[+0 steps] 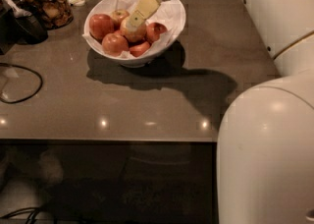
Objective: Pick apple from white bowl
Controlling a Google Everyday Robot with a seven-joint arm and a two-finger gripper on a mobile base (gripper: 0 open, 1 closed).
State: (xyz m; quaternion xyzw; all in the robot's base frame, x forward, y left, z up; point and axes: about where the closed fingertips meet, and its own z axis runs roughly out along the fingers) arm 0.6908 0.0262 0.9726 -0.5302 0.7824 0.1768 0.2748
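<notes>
The white bowl (174,21), lined with crumpled white paper, stands at the back of the grey table and holds several apples. The apple (135,33), pale yellow-gold, lies in the middle of the bowl among redder apples (99,24). My gripper (132,22) reaches down into the bowl from the upper right, and its yellow tip is in front of the pale apple. The gripper hides part of the apple's top.
A glass jar of brown snacks (46,2) stands at the back left, next to a dark object (27,26). A black cable (22,83) loops over the table's left side. My white arm and body (267,144) fill the right side. The table's front edge (108,141) runs across the middle of the view.
</notes>
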